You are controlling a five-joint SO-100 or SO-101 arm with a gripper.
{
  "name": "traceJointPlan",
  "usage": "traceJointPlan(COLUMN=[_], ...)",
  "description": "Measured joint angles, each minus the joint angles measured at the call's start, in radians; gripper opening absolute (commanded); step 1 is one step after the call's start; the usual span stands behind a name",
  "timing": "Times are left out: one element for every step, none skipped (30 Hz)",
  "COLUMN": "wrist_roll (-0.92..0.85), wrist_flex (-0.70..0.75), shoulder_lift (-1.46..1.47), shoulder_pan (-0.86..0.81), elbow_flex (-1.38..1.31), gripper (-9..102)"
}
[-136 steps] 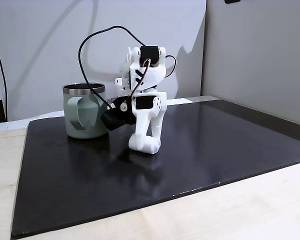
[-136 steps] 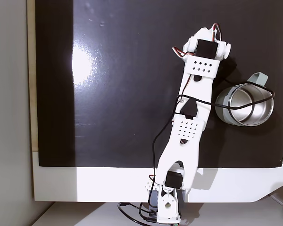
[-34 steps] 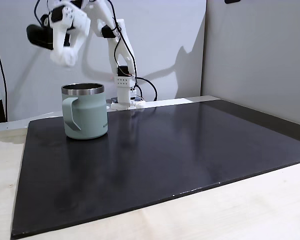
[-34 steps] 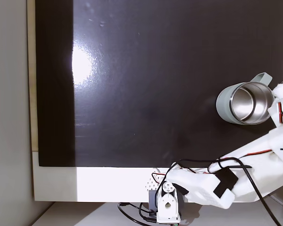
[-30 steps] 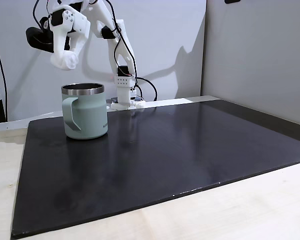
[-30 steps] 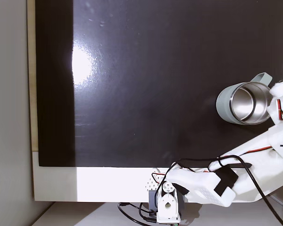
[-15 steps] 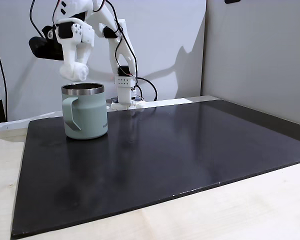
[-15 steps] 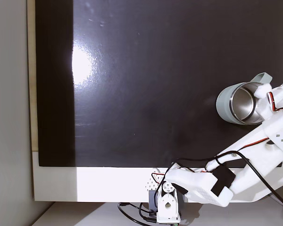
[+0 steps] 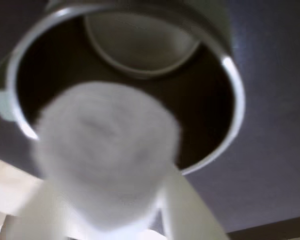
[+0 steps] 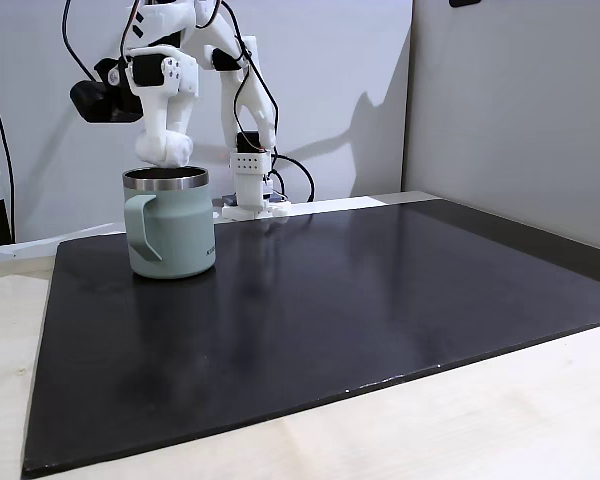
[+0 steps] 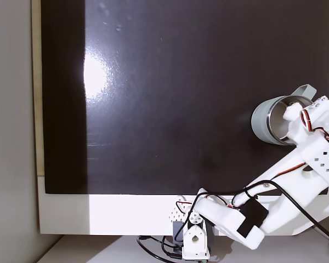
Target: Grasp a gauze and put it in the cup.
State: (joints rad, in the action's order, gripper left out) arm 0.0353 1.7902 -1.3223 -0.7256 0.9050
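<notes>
You have a sage-green mug with a matching green handle, a bare steel rim and a dark steel inside; in the wrist view that inside reads dark brown-grey with a paler circle at the bottom. The gauze roll is plain white and fuzzy, no pattern on it. Your gripper and the arm are white plastic with black motor blocks, black cables, and a few red wires near the wrist in a fixed view. The mat is glossy black with a bright white glare patch in a fixed view. The table around it is pale wood. The wall is light grey.
</notes>
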Motion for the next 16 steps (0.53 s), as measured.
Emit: traceJointPlan(wrist_roll=[-0.002,-0.002,-0.002,-0.002,-0.002,-0.002,-0.002,-0.002,-0.002,-0.002,-0.002,-0.002,-0.002,-0.002,-0.002,-0.002], wrist_flex=[0.0,0.0,0.0,-0.002,0.0,0.0,0.0,0.0,0.0,0.0,0.0,0.0,0.0,0.0,0.0,0.0], shoulder_lift=[-0.008,-0.012,-0.017,-0.018,-0.021,-0.023,-0.023,-0.023,-0.025,-0.025,-0.025,-0.025,-0.025,-0.025,-0.025,-0.025], shoulder_pan=[0.0,0.002,0.005,0.009,0.012,0.015,0.015,0.015,0.014,0.012,0.011,0.009,0.009,0.009,0.009,0.009], elbow_flex=[0.011,0.02,0.021,0.026,0.031,0.031,0.031,0.031,0.031,0.031,0.031,0.034,0.037,0.038,0.04,0.044], gripper=[35,37,38,38,39,39,39,39,39,39,38,38,38,38,38,38])
